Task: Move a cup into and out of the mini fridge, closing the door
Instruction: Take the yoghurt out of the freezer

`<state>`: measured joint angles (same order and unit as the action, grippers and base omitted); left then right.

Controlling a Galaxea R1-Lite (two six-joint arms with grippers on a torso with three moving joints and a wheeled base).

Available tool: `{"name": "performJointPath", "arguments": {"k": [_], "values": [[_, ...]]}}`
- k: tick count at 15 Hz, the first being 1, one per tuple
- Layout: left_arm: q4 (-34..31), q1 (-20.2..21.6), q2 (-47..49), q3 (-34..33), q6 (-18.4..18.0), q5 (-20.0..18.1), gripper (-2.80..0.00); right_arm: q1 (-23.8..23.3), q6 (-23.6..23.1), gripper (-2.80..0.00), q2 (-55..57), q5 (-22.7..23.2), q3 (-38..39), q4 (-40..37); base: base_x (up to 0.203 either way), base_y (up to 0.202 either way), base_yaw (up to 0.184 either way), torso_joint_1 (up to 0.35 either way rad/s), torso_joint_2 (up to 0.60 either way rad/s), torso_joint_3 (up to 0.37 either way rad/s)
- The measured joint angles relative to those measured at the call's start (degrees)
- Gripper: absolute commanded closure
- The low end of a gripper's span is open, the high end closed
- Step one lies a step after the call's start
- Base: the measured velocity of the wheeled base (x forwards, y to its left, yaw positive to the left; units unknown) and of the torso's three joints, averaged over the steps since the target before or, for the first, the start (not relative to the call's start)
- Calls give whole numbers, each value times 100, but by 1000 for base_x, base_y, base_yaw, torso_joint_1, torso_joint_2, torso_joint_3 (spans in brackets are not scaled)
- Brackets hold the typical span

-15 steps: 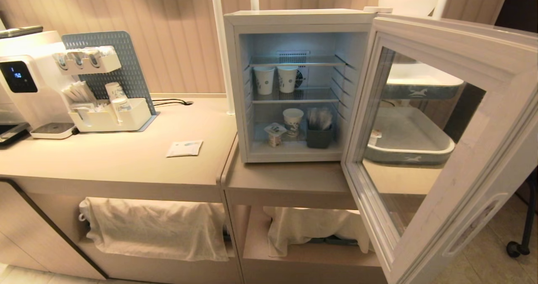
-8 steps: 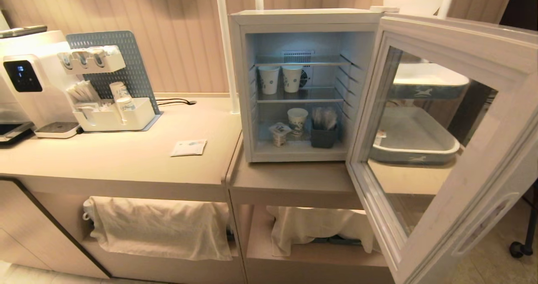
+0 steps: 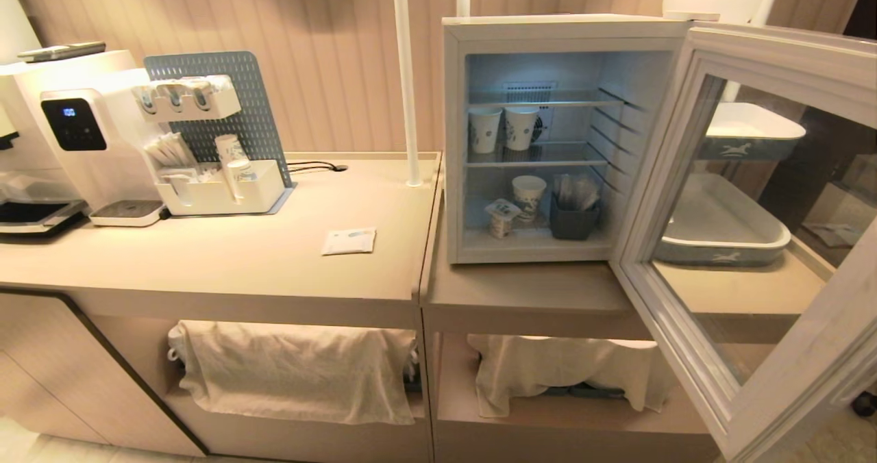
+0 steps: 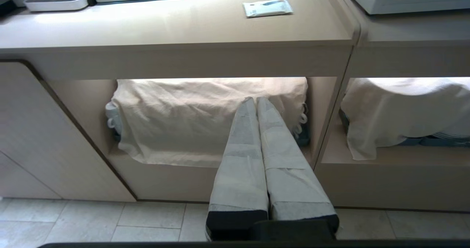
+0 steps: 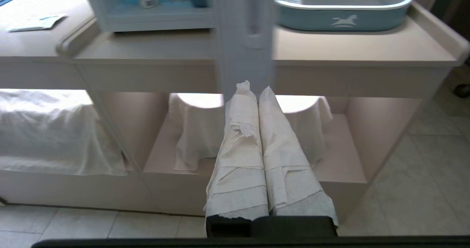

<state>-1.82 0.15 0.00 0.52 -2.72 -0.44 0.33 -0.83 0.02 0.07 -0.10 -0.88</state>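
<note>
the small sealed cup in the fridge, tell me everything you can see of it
The cup is a small white tapered tub, plastic by its look, with a flared rim sealed by a printed foil lid and faint dark print on its side. It stands upright on the bottom level of the open mini fridge, toward the front left, just left of a printed paper cup. Whether the two touch cannot be told. No gripper is near it.

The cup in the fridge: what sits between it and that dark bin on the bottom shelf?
A paper cup, set slightly further back, stands between the cup and the dark bin; the head view shows it.
</note>
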Motion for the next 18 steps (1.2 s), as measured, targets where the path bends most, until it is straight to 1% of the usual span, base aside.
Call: {"name": "performJointPath", "arguments": {"k": [7,10,12,18], "values": [[0,-4,0,0,11,2,0,0,-2,0,0,0,0,-6,0,194,-1,2,3,3],[0,1,0,0,112,9,0,0,5,0,0,0,0,-2,0,180,0,3,3,1],[5,1,0,0,230,33,0,-4,6,0,0,0,0,-5,0,79,0,2,0,7],[2,15,0,0,193,54,0,9,6,0,0,-5,0,-13,0,0,0,0,0,0]]}}
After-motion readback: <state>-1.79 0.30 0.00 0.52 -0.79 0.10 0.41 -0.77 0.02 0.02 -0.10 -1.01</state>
